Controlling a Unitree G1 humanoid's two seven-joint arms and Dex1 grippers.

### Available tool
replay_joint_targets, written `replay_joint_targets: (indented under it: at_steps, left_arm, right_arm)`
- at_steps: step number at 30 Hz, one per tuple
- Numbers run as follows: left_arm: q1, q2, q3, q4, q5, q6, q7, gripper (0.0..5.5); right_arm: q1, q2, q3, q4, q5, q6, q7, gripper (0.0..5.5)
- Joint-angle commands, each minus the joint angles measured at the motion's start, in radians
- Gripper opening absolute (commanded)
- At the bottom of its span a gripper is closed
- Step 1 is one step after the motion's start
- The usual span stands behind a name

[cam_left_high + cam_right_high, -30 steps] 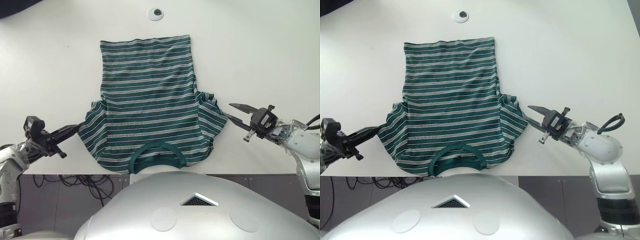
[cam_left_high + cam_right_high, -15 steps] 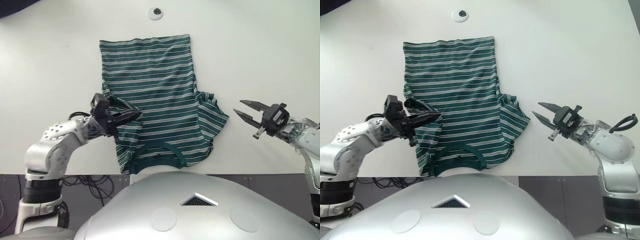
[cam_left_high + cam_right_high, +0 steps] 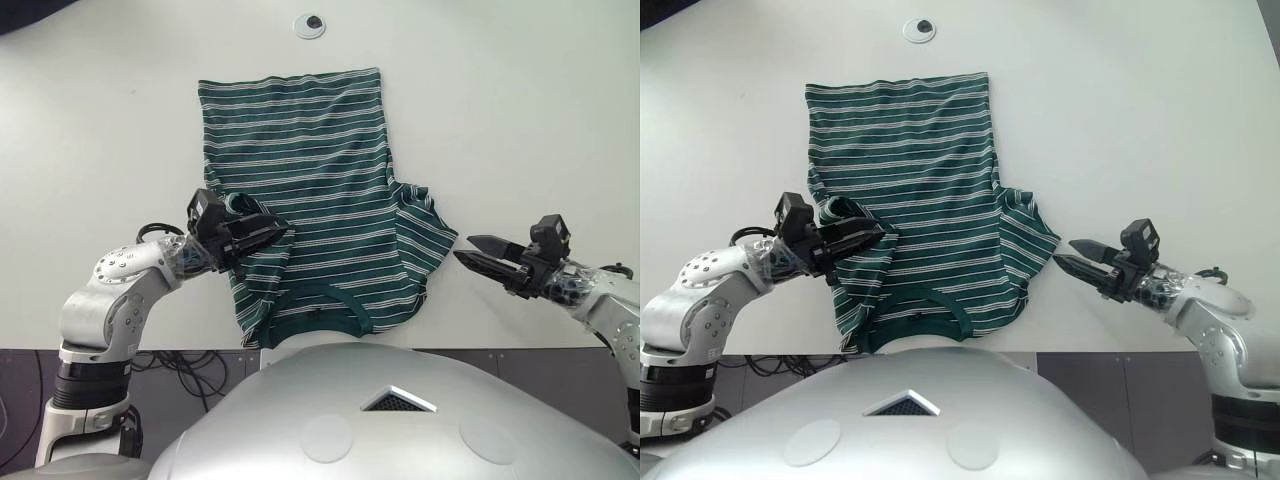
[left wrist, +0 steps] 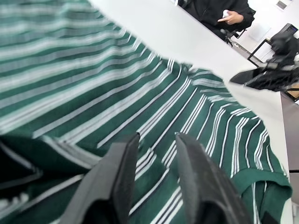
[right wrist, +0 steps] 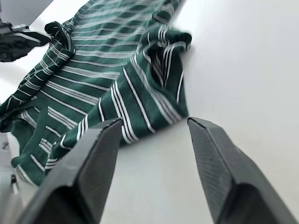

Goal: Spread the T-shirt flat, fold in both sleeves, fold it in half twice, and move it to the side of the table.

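Observation:
A green T-shirt [image 3: 300,150] with white stripes lies on the white table [image 3: 520,110], collar toward me. Its left sleeve [image 3: 245,260] is folded inward over the body. My left gripper [image 3: 280,228] hovers low over that fold; its fingers [image 4: 124,177] stand slightly apart, open, with striped cloth showing under the gap. The right sleeve [image 3: 422,225] still sticks out sideways, a little rumpled. Just beyond that sleeve's edge, my right gripper [image 3: 463,248] is low over bare table, about half open, its fingers [image 5: 100,154] pointing at the sleeve [image 5: 159,70].
A small round white disc [image 3: 310,27] with a dark centre sits past the shirt's hem at the far edge. Bare table stretches left and right of the shirt. The near table edge runs just below the collar, with cables [image 3: 170,360] underneath.
The left gripper has carried the left sleeve from the shirt's outer edge inward onto the body. The right gripper drew away from the right sleeve, then came back lower beside it.

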Motion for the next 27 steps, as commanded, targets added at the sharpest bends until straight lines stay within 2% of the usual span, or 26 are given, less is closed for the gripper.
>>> replay_joint_targets:
  at_steps: [1,6,13,17,22,25,27]
  left_arm:
    - [0.021,-0.012,0.060,-0.069,-0.013,-0.055,0.019,1.59]
    - [0.123,-0.003,0.110,-0.203,-0.023,-0.099,0.025,1.59]
    - [0.224,0.036,0.139,-0.279,0.063,-0.225,-0.016,1.62]
    - [0.313,0.053,0.167,-0.262,0.163,-0.403,-0.097,1.62]
    - [0.372,0.046,0.265,-0.155,0.300,-0.667,-0.121,1.62]
    - [0.397,0.050,0.293,-0.125,0.297,-0.730,-0.142,1.62]
    - [0.423,0.066,0.284,-0.054,0.420,-0.876,-0.152,1.62]
  right_arm:
    - [-0.046,0.050,0.029,0.031,-0.012,0.053,-0.065,2.62]
    - [-0.097,0.085,0.057,0.058,0.000,0.104,-0.100,2.62]
    - [-0.103,0.091,0.054,0.050,0.009,0.115,-0.105,1.42]
    - [-0.092,0.085,0.035,0.009,0.035,0.119,-0.094,0.87]
    - [-0.099,0.113,-0.002,-0.075,0.138,0.158,-0.108,0.04]
    - [-0.112,0.142,-0.009,-0.127,0.209,0.190,-0.138,0.04]
    - [-0.144,0.159,0.009,-0.149,0.239,0.206,-0.163,0.04]
